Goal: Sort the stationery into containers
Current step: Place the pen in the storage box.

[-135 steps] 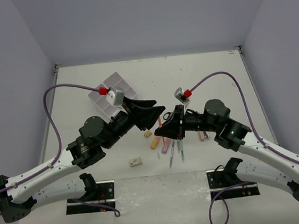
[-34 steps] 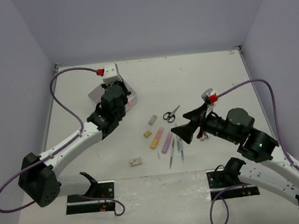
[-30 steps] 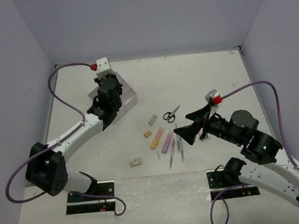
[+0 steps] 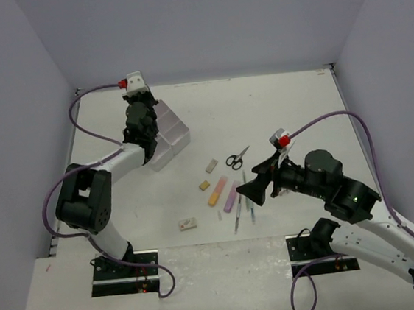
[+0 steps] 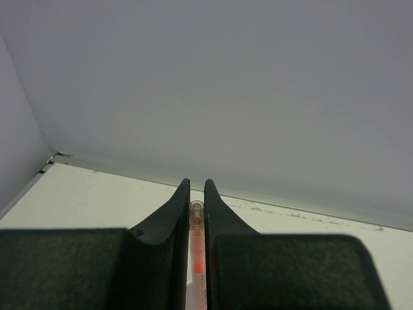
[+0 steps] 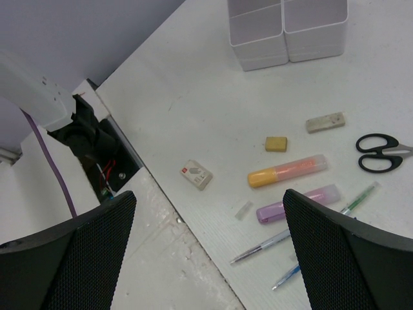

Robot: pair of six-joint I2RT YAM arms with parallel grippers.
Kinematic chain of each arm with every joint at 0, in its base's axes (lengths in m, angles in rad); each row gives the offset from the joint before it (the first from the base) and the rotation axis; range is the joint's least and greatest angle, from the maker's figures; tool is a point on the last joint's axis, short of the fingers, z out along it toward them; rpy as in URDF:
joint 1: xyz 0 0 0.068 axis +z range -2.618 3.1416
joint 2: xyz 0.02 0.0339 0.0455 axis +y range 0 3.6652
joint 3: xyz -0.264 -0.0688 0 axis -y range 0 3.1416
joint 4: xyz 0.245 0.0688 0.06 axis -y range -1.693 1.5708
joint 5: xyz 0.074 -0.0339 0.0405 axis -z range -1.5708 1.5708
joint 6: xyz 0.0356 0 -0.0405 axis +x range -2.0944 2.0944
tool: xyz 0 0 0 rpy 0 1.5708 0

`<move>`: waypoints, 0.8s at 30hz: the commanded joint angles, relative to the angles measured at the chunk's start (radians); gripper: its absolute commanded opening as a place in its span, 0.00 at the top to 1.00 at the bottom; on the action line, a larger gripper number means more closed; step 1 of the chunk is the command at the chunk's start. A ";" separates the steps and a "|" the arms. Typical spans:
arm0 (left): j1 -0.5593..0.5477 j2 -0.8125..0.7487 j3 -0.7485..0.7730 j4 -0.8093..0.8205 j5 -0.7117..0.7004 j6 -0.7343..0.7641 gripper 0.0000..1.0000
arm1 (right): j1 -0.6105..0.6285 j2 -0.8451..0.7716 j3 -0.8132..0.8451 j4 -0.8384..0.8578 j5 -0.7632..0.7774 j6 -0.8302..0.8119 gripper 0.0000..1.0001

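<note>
My left gripper (image 4: 143, 126) hovers over the white containers (image 4: 172, 134) at the back left, shut on a thin pen (image 5: 197, 242) with orange inside; its tip pokes out between the fingers. My right gripper (image 4: 257, 185) hangs open and holds nothing above the loose stationery. Below it lie the scissors (image 6: 381, 152), an orange highlighter (image 6: 287, 171), a pink-purple highlighter (image 6: 297, 202), three thin pens (image 6: 271, 242), a beige eraser (image 6: 324, 121), a small yellow eraser (image 6: 276, 143) and a white eraser (image 6: 196, 174). The containers (image 6: 290, 39) also show at the top of the right wrist view.
A tiny clear piece (image 6: 244, 209) lies beside the purple highlighter. The left arm's black base plate (image 6: 97, 155) with wires sits at the table's near edge. Purple cables loop over both arms. Walls close in the table on three sides.
The left arm has shut on the pen and swung far back and left over the containers. The right gripper has drifted slightly right and lower over the stationery.
</note>
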 commanded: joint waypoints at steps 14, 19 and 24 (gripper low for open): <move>0.013 0.028 -0.084 0.084 0.050 -0.120 0.43 | 0.001 0.013 0.017 0.024 -0.023 0.003 0.01; 0.010 -0.121 0.031 -0.205 0.004 -0.227 0.00 | 0.000 0.097 0.038 0.007 0.020 0.044 0.01; 0.010 -0.344 0.197 -0.708 -0.025 -0.492 0.00 | -0.002 0.252 0.091 -0.053 0.176 0.132 0.01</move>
